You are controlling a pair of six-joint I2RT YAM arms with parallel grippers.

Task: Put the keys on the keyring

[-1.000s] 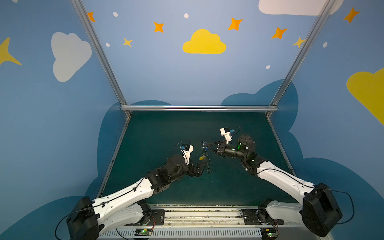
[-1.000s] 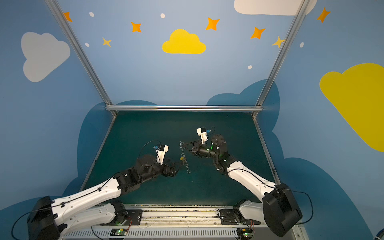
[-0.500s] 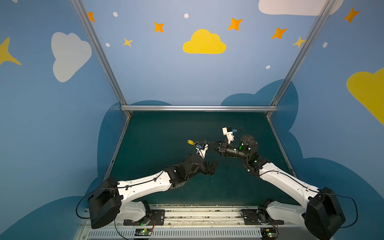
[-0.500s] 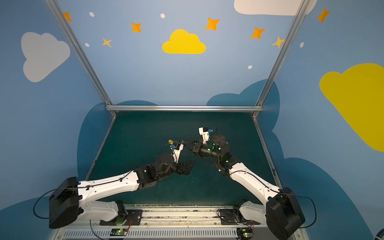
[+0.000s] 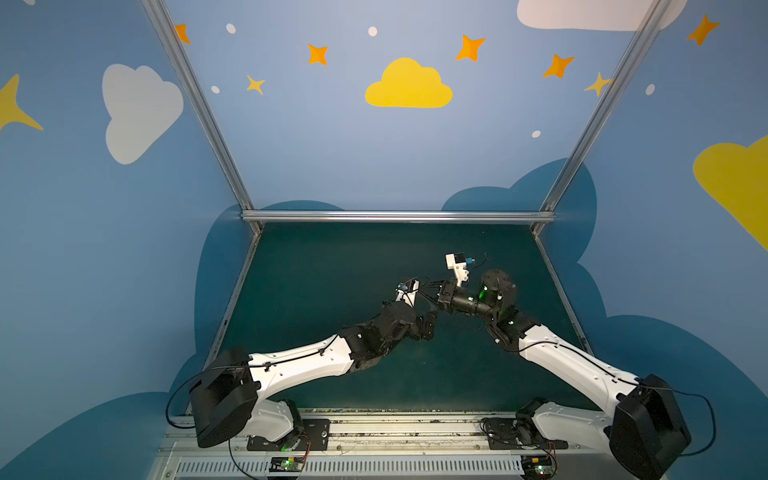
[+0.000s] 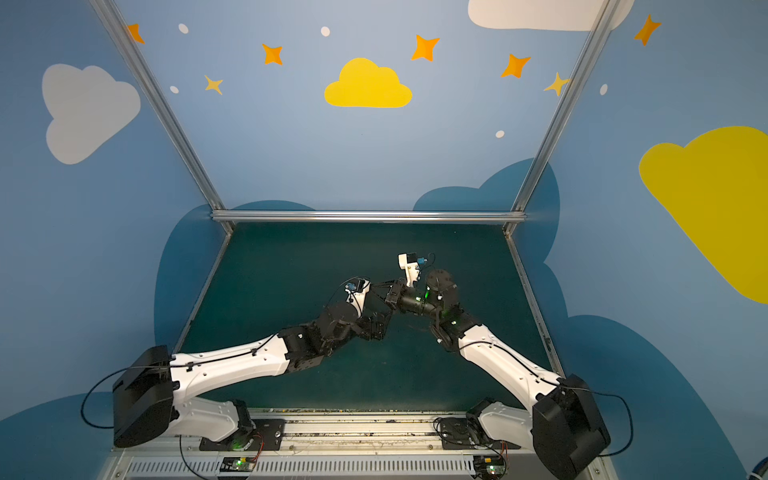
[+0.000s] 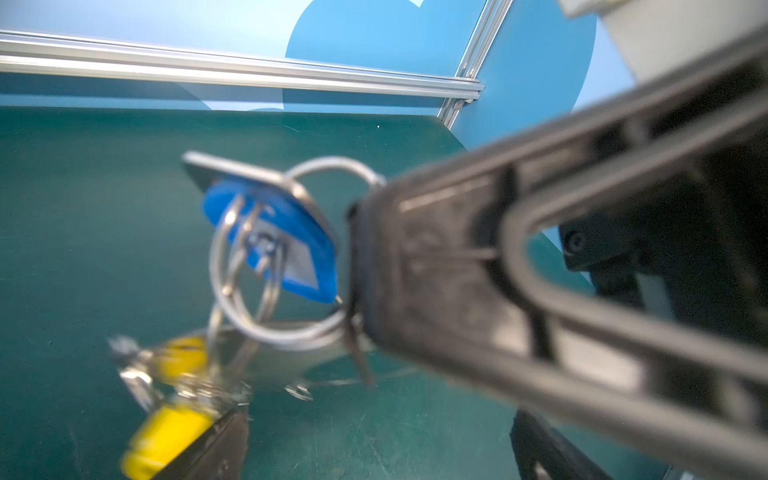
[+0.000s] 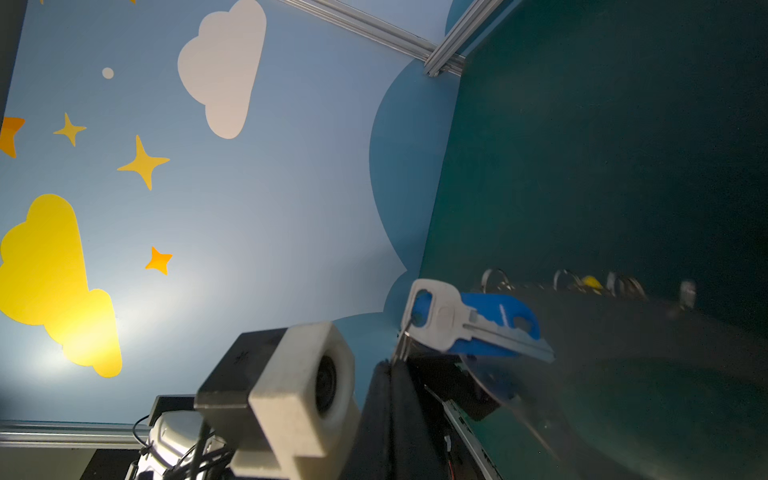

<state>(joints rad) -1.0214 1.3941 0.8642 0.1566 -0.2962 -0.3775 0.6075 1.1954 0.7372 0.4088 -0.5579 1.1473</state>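
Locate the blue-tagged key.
In the right wrist view the blue-tagged key hangs on a wire ring pinched in the right hand, mid-table beside the left hand.

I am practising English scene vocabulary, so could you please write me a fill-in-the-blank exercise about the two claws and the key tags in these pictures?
1. The right claw is ___ on a wire ring.
2. The silver key lies against a plastic tag coloured ___.
3. The second tag is ___.
4. The left claw stands wide ___.

Missing words: shut; blue; yellow; open.
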